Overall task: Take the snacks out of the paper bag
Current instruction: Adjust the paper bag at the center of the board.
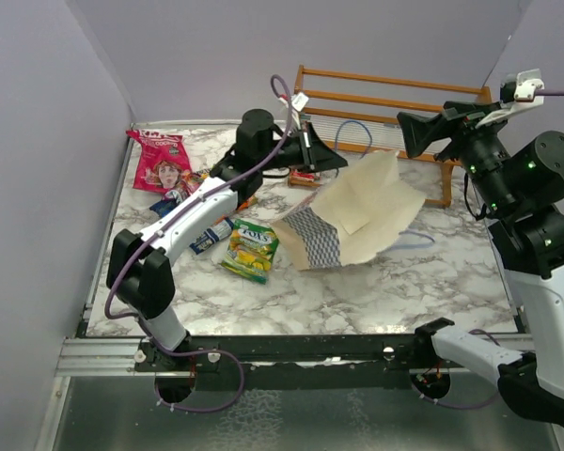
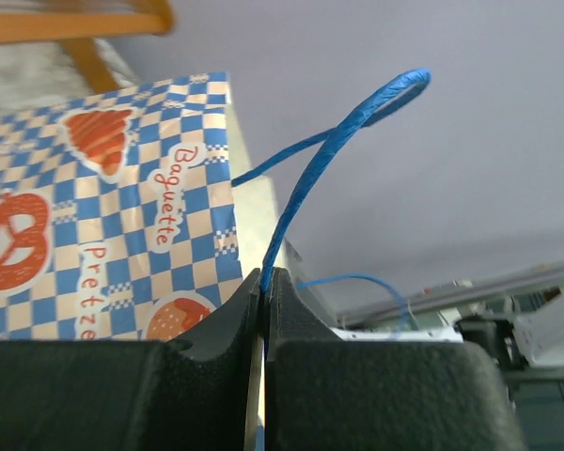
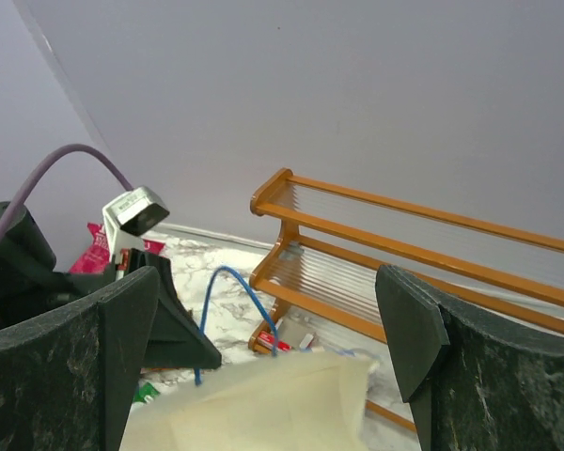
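The paper bag (image 1: 362,211) is blue-and-white checkered with a cream inside and hangs tilted at the table's middle. My left gripper (image 1: 336,161) is shut on its thin blue cord handle (image 2: 305,178), with the checkered side (image 2: 103,207) beside the jaws. My right gripper (image 1: 415,132) is open and empty, raised above the bag's cream paper (image 3: 254,409). Snacks lie on the table: a pink-red bag with a face (image 1: 162,161), a green-yellow packet (image 1: 252,249), a blue packet (image 1: 207,236) and a red packet (image 1: 304,177). The bag's inside contents are hidden.
A wooden rack (image 1: 395,99) stands at the back right, just behind the bag. The bag's second handle (image 1: 412,241) trails to the right. More small packets (image 1: 190,185) sit under the left arm. Grey walls close the left and back sides.
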Robot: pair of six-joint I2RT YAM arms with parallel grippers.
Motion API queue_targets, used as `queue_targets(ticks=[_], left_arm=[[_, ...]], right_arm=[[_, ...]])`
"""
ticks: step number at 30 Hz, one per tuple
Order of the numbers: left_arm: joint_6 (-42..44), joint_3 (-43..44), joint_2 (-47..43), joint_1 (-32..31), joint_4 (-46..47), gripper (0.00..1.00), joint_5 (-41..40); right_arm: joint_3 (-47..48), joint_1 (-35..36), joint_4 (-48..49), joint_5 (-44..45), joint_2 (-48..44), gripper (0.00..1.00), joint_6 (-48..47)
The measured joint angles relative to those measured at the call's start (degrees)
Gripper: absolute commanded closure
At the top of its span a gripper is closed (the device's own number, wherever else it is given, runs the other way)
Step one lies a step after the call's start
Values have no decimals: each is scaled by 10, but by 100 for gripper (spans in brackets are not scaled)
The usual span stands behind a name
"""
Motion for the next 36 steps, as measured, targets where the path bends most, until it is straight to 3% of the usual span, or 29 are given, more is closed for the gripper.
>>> queue_targets(ticks=[10, 21, 29, 36], left_arm=[[-3, 100, 17, -130, -2, 100, 1], [-85, 54, 34, -127, 103, 100, 21], [-30, 39, 57, -90, 34, 99, 24], [50, 20, 54, -45, -54, 47, 9]], right_arm=[[0, 0, 17, 8, -57, 1, 0], [-7, 0, 40, 16, -77, 1, 0], [-12, 0, 34, 16, -63, 1, -1], [-29, 0, 38, 18, -72, 1, -5]])
